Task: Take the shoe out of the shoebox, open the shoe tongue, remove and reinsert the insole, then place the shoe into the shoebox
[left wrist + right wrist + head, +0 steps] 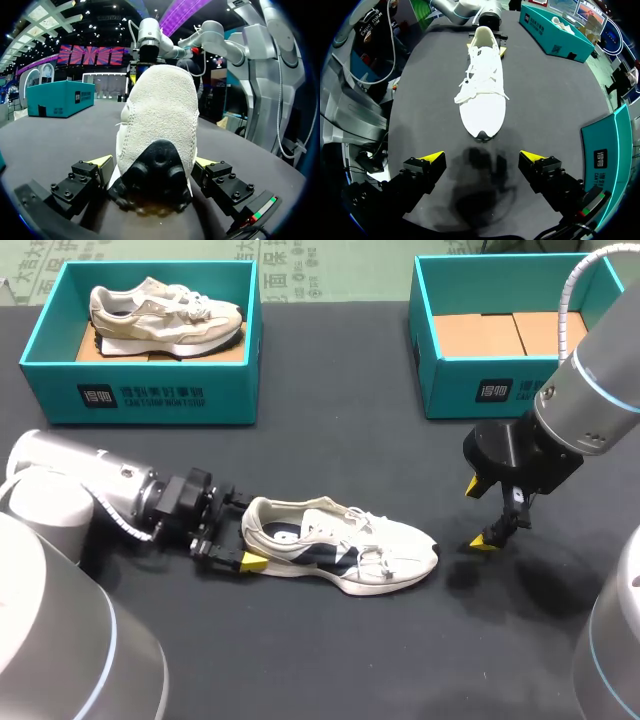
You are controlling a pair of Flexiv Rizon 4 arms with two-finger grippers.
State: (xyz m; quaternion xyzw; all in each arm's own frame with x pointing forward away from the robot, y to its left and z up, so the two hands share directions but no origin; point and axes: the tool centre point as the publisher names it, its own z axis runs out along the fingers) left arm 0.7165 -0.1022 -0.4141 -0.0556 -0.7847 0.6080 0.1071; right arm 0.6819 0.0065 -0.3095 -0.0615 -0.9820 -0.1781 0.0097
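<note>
Your left fingers (102, 161) clamp the heel of the white shoe (340, 545) from both sides. Your right fingers (434, 159) hang spread wide, holding nothing, just off its toe at 3 o'clock. The shoe lies on the dark surface (330, 450), with the open box (500, 400) at its 1 o'clock.

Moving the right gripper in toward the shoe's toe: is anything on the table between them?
Nothing. Between the right gripper and the shoe is only bare table with the gripper's shadow, clear in the right wrist view.
</note>
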